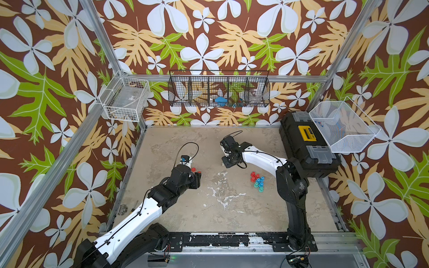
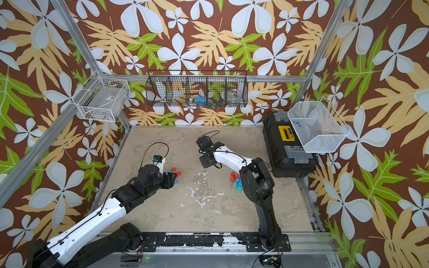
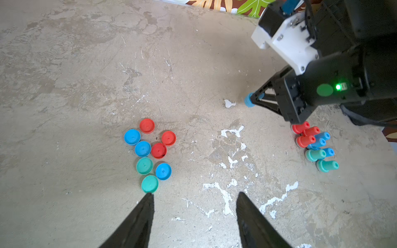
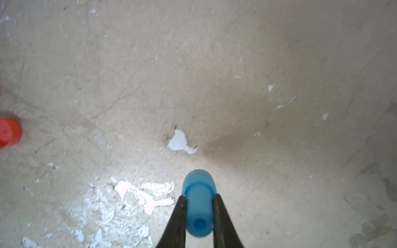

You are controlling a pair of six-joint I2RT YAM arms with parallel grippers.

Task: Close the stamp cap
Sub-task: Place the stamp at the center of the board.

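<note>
Stamp-carry step: right fingers (image 4: 179, 216) clamp the blue stamp (image 4: 198, 208); left fingers (image 3: 142, 216), wide and empty, stay still while the stamp is carried on to be set down.

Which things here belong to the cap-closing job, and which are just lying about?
Job: blue stamp, gripped by right gripper; loose caps by the open left gripper; remaining stamps.
Lying about: black toolbox; black wire basket; white wire basket; white mesh basket.
</note>
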